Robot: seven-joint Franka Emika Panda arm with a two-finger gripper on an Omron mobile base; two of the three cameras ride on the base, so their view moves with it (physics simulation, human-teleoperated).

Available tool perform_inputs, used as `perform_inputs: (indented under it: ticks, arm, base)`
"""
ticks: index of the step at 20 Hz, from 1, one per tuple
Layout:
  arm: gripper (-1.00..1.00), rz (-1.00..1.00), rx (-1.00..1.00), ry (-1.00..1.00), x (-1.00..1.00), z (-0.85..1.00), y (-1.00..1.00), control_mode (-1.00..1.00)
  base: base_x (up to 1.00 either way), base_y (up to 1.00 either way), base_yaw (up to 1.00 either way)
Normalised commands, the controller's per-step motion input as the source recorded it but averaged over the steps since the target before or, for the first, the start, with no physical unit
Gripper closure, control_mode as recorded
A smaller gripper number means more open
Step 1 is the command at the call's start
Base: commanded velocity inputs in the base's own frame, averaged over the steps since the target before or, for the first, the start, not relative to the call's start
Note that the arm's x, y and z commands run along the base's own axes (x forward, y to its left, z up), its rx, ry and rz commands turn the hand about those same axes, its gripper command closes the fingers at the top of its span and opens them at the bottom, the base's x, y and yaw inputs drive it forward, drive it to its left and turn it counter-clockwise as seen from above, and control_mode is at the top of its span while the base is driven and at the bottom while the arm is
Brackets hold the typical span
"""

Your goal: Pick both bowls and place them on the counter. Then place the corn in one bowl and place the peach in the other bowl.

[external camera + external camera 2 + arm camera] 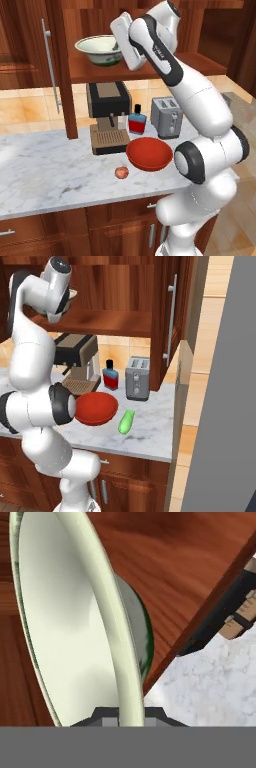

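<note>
While the arm reaches up to the wooden shelf (200, 62), the end effector (131, 714) is clamped on the rim of the cream-white bowl (101, 50), one finger inside the rim and one outside. In the hand view, the bowl's pale inside lies to one side of the end effector and its green-marked outside to the other.

Count: two bowls, one peach, one corn. The red bowl (149, 153) sits on the worktop (45, 170), well below the end effector. The peach (121, 172) lies on the worktop just beside the red bowl, apart from it. The corn (126, 421) lies on the worktop on the red bowl's other side, also below the end effector.

Further items on the worktop, one each: coffee machine (107, 117), blue bottle (137, 120), toaster (166, 116).
</note>
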Motion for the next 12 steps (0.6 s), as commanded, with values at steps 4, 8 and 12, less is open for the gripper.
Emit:
perform_inputs:
  ticks: [4, 8, 12]
  arm:
    - [1.00, -0.06, 0.06, -0.01, -0.73, -0.02, -0.20, -1.00]
    - [1.00, -0.04, 0.07, 0.00, -0.73, -0.06, -0.30, -1.00]
    - [1.00, -0.03, 0.06, 0.00, -0.78, -0.07, -0.29, -1.00]
  base:
    - [0.00, 0.00, 0.00]
    - [0.00, 0.00, 0.00]
    - [0.00, 0.00, 0.00]
